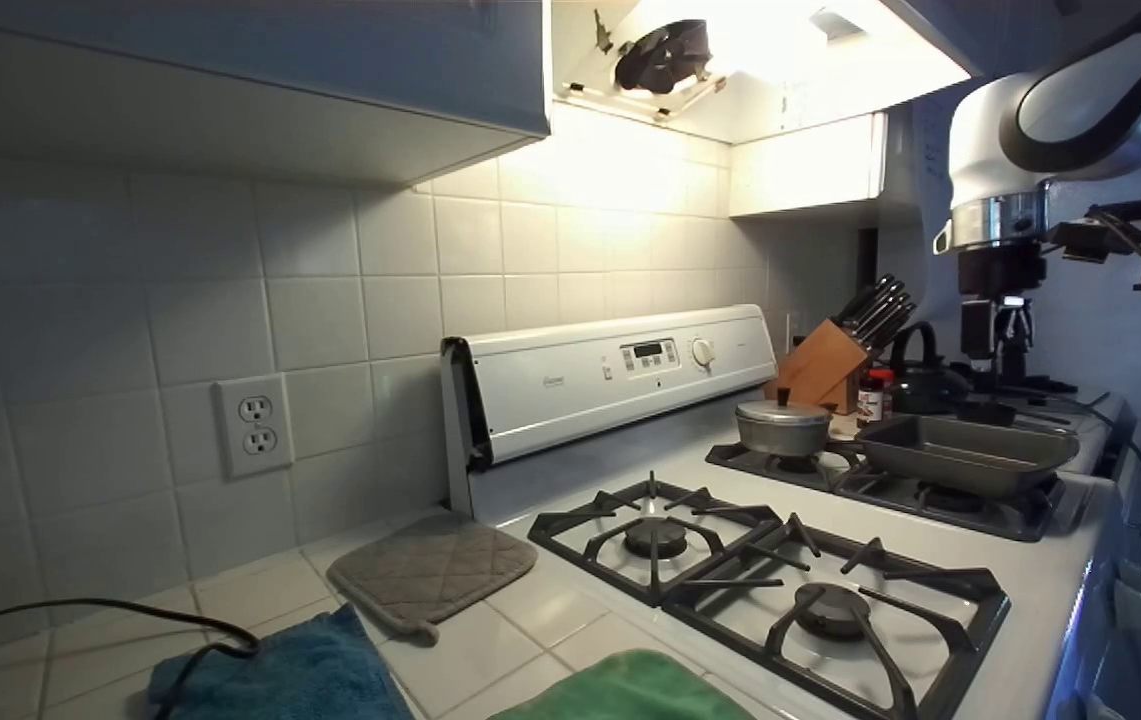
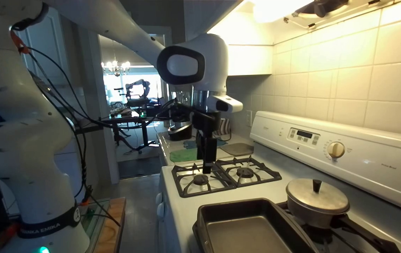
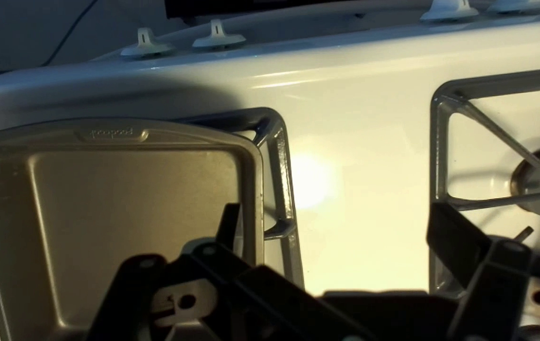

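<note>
Tool (image 3: 334, 214) hangs, jaws apart, over the stovetop (image 3: 364, 132) near a baking pan (image 3: 132, 203)

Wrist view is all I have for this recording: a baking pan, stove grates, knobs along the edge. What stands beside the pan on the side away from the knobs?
Observer: A lidded metal pot stands there, beside the pan.
Operator: The gripper overlaps the pan in my picture. Do they touch?
Observer: No, both exterior views show a gap between its fingertips and the pan.
Operator: What lies past the grate at my picture's right edge?
Observer: Beyond the stove's far end on that side, a green cloth lies on the counter.
</note>
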Robot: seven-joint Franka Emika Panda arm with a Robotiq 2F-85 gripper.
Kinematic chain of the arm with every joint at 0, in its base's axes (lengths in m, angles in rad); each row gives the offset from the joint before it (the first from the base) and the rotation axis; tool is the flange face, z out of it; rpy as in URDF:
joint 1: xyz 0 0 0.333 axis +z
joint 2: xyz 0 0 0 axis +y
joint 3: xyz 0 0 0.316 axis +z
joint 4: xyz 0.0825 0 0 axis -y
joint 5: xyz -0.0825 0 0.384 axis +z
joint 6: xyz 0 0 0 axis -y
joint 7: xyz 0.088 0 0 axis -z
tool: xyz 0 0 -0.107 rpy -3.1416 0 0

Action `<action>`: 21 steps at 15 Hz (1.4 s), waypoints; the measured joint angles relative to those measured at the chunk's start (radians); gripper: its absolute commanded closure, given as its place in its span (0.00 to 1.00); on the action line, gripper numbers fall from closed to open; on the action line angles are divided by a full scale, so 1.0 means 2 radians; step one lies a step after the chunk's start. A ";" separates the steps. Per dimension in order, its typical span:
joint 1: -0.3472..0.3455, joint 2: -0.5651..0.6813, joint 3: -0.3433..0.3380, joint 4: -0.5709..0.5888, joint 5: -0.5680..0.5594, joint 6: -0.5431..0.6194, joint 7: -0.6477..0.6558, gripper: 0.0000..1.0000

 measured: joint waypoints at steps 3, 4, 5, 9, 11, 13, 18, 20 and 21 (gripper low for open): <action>-0.004 0.022 -0.003 0.009 -0.005 0.008 0.003 0.00; -0.004 0.026 -0.004 0.011 -0.005 0.008 0.003 0.00; -0.004 0.027 -0.004 0.012 -0.005 0.008 0.004 0.00; -0.004 0.028 -0.004 0.013 -0.005 0.008 0.004 0.00; -0.004 0.028 -0.004 0.013 -0.005 0.008 0.004 0.00; -0.004 0.030 -0.005 0.013 -0.005 0.009 0.001 0.00; -0.004 0.048 -0.017 0.013 -0.005 0.036 -0.025 0.00; -0.004 0.058 -0.023 0.013 -0.005 0.054 -0.042 0.00; -0.004 0.064 -0.026 0.013 -0.005 0.063 -0.052 0.00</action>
